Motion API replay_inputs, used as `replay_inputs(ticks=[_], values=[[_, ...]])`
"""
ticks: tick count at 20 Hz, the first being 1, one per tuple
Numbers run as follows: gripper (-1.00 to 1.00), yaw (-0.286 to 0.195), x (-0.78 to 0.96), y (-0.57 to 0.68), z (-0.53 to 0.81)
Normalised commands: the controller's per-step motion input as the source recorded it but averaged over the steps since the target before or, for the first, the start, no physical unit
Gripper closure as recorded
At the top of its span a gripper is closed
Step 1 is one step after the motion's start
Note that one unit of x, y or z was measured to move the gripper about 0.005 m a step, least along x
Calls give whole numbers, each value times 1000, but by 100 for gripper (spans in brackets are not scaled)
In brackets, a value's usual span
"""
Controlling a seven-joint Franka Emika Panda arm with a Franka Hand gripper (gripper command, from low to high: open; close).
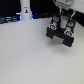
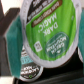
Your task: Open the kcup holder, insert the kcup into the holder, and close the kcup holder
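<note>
Progress looks about midway — the kcup holder (image 1: 61, 33) sits on the white bench (image 1: 30, 55) toward the exterior view's right, its front pulled open, with the tool (image 1: 62, 15) hanging right above it. A white robot arm's base stands well apart at the exterior view's left. The wrist view is filled by the kcup (image 2: 50, 37), green lid facing the camera — seemingly clasped in the tool. Seating the cup and closing remain.
</note>
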Motion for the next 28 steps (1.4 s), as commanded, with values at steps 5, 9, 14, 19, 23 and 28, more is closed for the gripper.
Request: replay_inputs(ticks=[5, 9, 14, 19, 23, 28], values=[[100, -32, -60, -54, 357], [100, -28, -209, -101, 390], [100, 14, -70, -12, -99], [100, 39, -41, 12, -256], [100, 22, -42, 10, -228], [100, -5, -74, -49, -43]])
